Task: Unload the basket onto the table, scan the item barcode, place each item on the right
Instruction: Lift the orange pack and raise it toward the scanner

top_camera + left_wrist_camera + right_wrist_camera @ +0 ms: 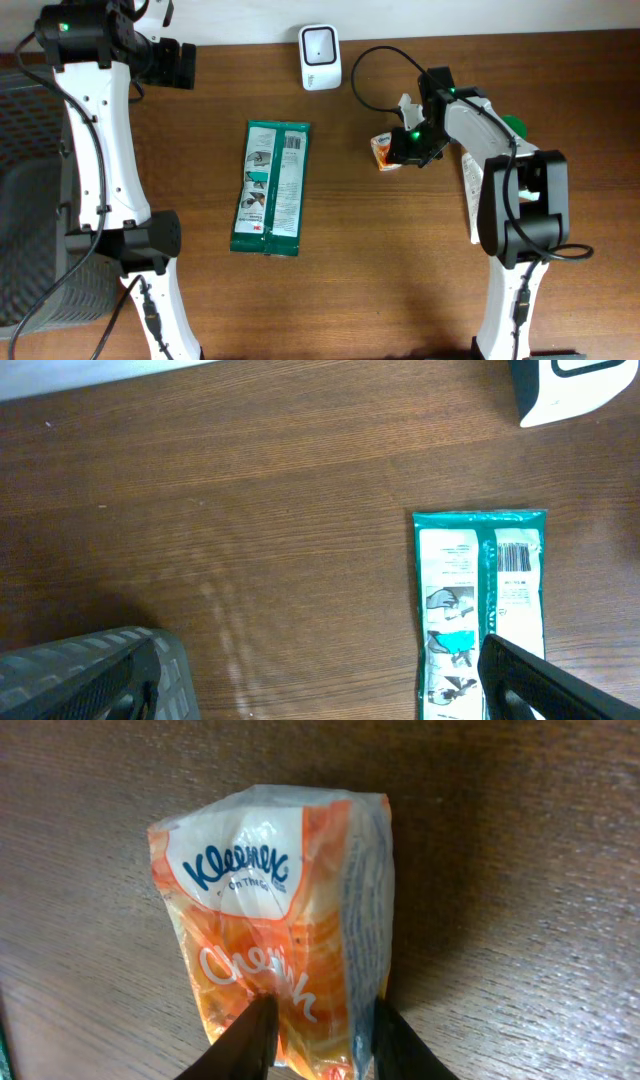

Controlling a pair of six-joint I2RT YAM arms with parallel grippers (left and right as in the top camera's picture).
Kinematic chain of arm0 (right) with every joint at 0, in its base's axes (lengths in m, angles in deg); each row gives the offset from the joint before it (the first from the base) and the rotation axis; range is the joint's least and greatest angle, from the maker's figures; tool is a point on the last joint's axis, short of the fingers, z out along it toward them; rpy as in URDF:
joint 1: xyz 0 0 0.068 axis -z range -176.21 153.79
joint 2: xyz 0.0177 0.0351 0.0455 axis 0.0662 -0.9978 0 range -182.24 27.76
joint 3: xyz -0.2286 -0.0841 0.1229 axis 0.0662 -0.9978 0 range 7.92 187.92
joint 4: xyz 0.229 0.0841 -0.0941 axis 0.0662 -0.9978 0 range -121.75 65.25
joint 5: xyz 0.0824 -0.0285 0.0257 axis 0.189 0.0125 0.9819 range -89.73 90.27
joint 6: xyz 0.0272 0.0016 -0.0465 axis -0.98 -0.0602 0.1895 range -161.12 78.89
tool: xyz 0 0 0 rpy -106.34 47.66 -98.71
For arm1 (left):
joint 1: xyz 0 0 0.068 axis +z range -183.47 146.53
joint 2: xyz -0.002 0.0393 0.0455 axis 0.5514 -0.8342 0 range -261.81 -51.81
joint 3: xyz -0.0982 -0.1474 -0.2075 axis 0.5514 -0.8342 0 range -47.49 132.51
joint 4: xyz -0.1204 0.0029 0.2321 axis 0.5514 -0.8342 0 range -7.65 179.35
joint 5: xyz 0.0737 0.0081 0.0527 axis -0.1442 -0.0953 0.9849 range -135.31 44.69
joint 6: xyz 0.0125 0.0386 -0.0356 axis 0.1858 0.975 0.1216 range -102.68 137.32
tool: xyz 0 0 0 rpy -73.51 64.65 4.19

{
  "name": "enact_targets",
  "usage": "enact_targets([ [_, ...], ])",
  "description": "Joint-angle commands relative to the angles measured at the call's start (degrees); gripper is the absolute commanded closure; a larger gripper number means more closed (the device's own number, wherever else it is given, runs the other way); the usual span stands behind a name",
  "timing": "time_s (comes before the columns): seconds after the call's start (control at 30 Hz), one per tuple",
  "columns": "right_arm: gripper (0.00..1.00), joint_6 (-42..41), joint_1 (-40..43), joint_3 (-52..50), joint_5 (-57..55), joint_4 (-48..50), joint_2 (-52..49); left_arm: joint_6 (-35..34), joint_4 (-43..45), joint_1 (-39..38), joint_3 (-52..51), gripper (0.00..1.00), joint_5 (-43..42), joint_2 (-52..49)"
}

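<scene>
While right gripper (320,1042) pinched one end of Kleenex tissue pack (280,910), pack lay on table (400,270), right of centre. Left gripper (185,65) gaped empty, far left. Grasp step; next likely: lift, turn barcode toward white scanner (320,57).

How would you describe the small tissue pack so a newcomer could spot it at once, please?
On the brown wooden table, look right of the white plastic scanner at the back edge. The right end effector pinches a small orange-and-white plastic Kleenex tissue pack; one neighbour, a long flat green packet mid-table, lies untouched.
</scene>
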Motion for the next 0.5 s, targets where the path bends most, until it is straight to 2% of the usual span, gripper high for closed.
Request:
enact_targets([
  [0.0,0.85,0.5,0.4,-3.4,1.2,1.2,-0.5,0.5,0.1,0.3,0.2,0.01,-0.4,0.3],
  [0.03,0.93,0.5,0.4,-3.4,1.9,1.2,-0.5,0.5,0.1,0.1,0.2,0.01,-0.4,0.3],
  [0.07,0.96,0.6,0.4,-3.3,2.6,1.3,-0.5,0.5,0.1,0.0,0.2,0.01,-0.4,0.3],
  [0.23,0.96,2.0,0.7,-0.5,12.4,-3.0,1.1,0.5,0.1,0.7,0.2,0.01,-0.4,0.3],
  [0.47,0.96,8.3,1.6,1.8,51.8,-7.6,5.4,0.5,0.1,0.6,0.2,0.01,-0.4,0.3],
])
